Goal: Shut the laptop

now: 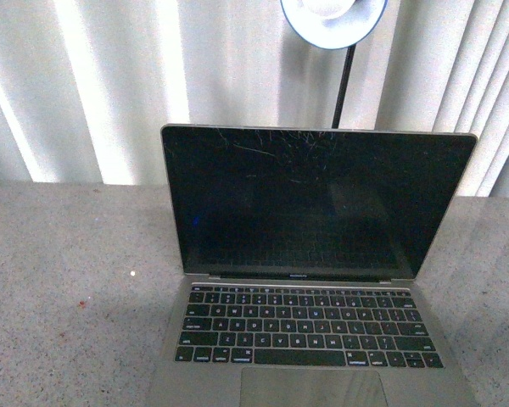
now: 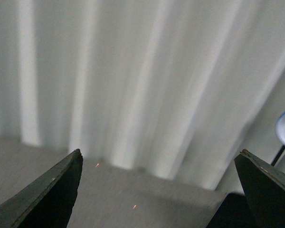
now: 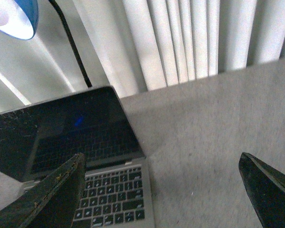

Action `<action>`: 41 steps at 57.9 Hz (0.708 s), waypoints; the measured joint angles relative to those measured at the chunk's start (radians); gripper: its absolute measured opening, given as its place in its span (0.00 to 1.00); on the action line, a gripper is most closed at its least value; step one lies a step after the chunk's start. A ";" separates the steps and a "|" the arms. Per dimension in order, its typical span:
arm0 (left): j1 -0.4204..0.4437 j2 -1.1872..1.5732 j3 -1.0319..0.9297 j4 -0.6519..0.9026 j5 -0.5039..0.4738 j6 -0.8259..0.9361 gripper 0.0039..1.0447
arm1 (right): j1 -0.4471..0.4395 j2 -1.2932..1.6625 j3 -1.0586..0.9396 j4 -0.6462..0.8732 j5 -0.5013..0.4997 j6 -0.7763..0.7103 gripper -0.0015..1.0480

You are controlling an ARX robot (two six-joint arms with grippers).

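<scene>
The grey-silver laptop (image 1: 310, 280) stands open on the speckled grey table (image 1: 68, 288), its scratched black screen upright and facing me, black keys and trackpad toward the front edge. Neither gripper shows in the front view. In the right wrist view the laptop (image 3: 80, 142) shows; my right gripper (image 3: 162, 164) is open and empty, above the bare table just beside the laptop's side. In the left wrist view my left gripper (image 2: 159, 159) is open and empty, facing the curtain, with a dark corner of the laptop (image 2: 230, 211) low beside one finger.
A white pleated curtain (image 1: 93, 76) hangs behind the table. A blue-rimmed lamp (image 1: 332, 19) on a thin black stem stands behind the laptop's screen; it also shows in the right wrist view (image 3: 12, 16).
</scene>
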 joint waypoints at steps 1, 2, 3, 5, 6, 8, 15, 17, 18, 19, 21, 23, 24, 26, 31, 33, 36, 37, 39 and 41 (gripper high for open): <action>-0.005 0.050 0.028 0.037 0.024 0.005 0.94 | 0.001 0.045 0.022 0.027 -0.005 -0.033 0.93; -0.010 0.099 0.057 0.066 0.042 0.008 0.94 | 0.003 0.089 0.043 0.051 -0.007 -0.077 0.93; -0.013 0.122 0.072 0.069 0.055 0.009 0.94 | 0.006 0.131 0.064 0.076 -0.004 -0.105 0.93; -0.028 0.211 0.134 0.080 0.107 0.021 0.94 | 0.016 0.189 0.093 0.109 -0.002 -0.175 0.93; -0.038 0.255 0.162 0.089 0.124 0.029 0.94 | 0.022 0.224 0.111 0.129 -0.010 -0.217 0.93; -0.053 0.320 0.201 0.096 0.145 0.046 0.94 | 0.031 0.271 0.139 0.149 -0.030 -0.271 0.93; -0.120 0.542 0.366 0.095 0.152 0.118 0.94 | 0.064 0.431 0.255 0.205 -0.173 -0.547 0.93; -0.142 0.602 0.427 0.093 0.141 0.148 0.94 | 0.068 0.482 0.299 0.208 -0.230 -0.637 0.93; -0.150 0.623 0.450 0.088 0.140 0.162 0.94 | 0.070 0.502 0.316 0.216 -0.230 -0.666 0.93; -0.157 0.642 0.473 0.082 0.137 0.171 0.94 | 0.074 0.522 0.333 0.225 -0.224 -0.694 0.93; -0.170 0.676 0.513 0.071 0.122 0.198 0.94 | 0.077 0.560 0.371 0.225 -0.216 -0.736 0.93; -0.182 0.706 0.550 0.055 0.112 0.223 0.94 | 0.080 0.589 0.406 0.219 -0.222 -0.768 0.93; -0.185 0.715 0.559 0.051 0.110 0.226 0.94 | 0.080 0.602 0.420 0.221 -0.224 -0.782 0.93; -0.195 0.744 0.593 0.036 0.093 0.252 0.94 | 0.082 0.618 0.440 0.220 -0.219 -0.797 0.93; -0.212 0.797 0.653 0.001 0.072 0.291 0.94 | 0.085 0.653 0.492 0.215 -0.218 -0.813 0.86; -0.220 0.820 0.681 -0.021 0.055 0.309 0.94 | 0.086 0.663 0.506 0.211 -0.219 -0.812 0.81; -0.228 0.846 0.713 -0.047 0.039 0.331 0.93 | 0.086 0.679 0.526 0.205 -0.234 -0.812 0.73; -0.232 0.861 0.732 -0.062 0.032 0.344 0.89 | 0.086 0.690 0.531 0.209 -0.248 -0.813 0.68; -0.237 0.875 0.750 -0.081 0.029 0.351 0.84 | 0.086 0.700 0.535 0.211 -0.260 -0.813 0.63; -0.243 0.893 0.774 -0.112 0.024 0.365 0.77 | 0.086 0.715 0.540 0.214 -0.277 -0.814 0.56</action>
